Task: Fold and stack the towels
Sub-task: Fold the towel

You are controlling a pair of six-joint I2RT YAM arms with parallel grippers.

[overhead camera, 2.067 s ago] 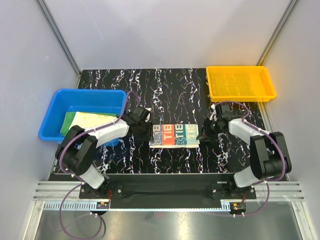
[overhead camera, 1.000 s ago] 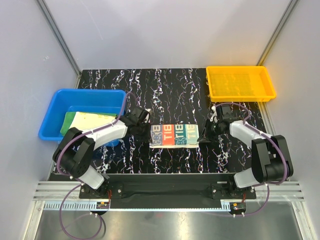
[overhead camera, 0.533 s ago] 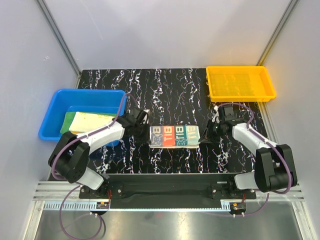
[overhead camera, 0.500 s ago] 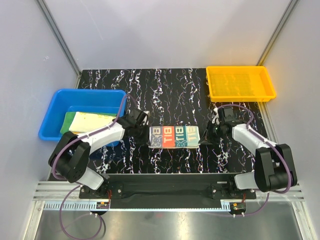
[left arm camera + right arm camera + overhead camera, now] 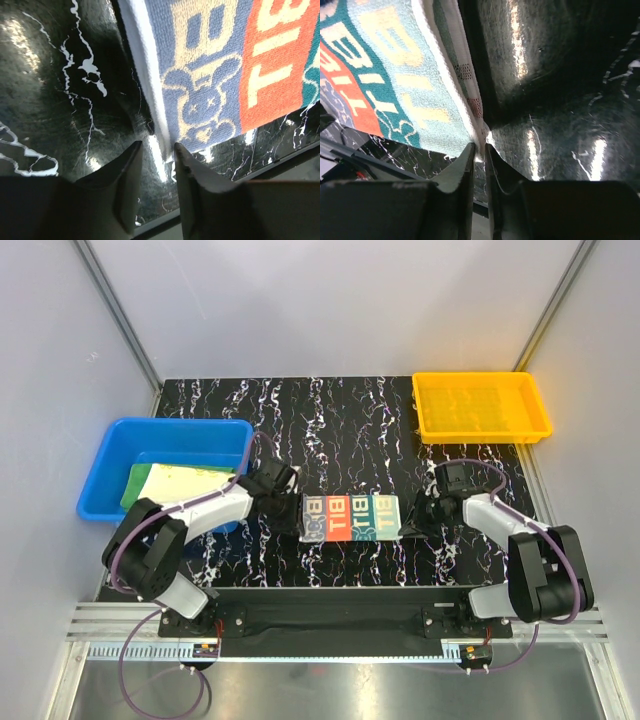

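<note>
Towel with the RABBIT print (image 5: 348, 515) lay folded on the black marbled table (image 5: 340, 420), between both grippers. Left gripper (image 5: 157, 165) stood at its left hem, jaws apart. Right gripper (image 5: 481, 160) sat at the right hem, jaws a narrow slit – whether they nipped the cloth, I could not tell.

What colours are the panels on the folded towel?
The folded towel has blue, orange-red and teal panels with cream lettering; clearest in top external view.
</note>
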